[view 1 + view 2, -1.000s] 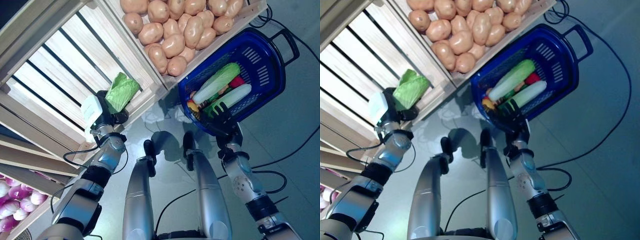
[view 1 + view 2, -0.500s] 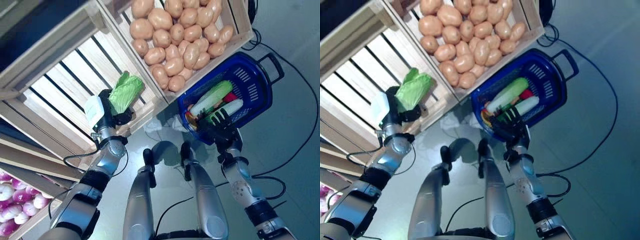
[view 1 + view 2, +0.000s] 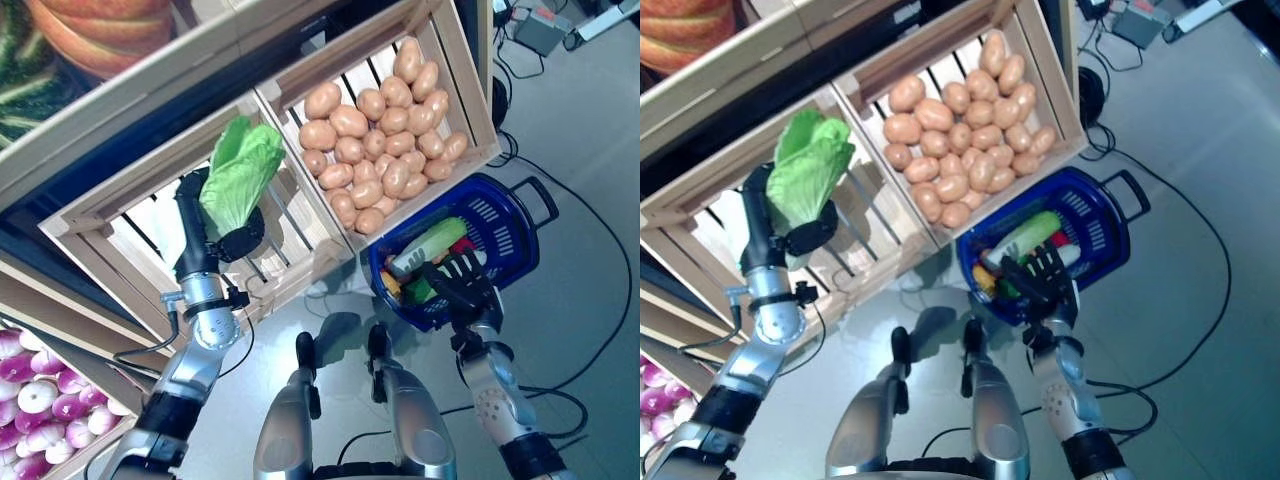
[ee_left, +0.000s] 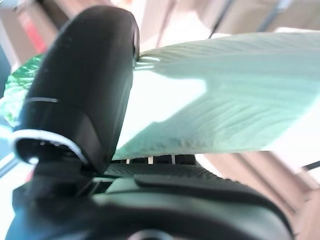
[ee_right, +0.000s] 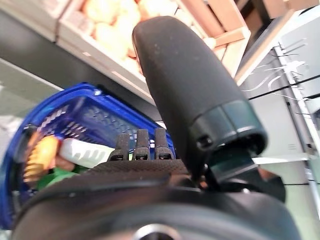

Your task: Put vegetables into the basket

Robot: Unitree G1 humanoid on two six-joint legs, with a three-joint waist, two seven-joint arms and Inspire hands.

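Cabbage gripped in the left robot hand, upper left of frame, lifted clear of the slatted crate for carrying. Blue basket, centre right, under the open fingers of the right robot hand, presented for the drop.
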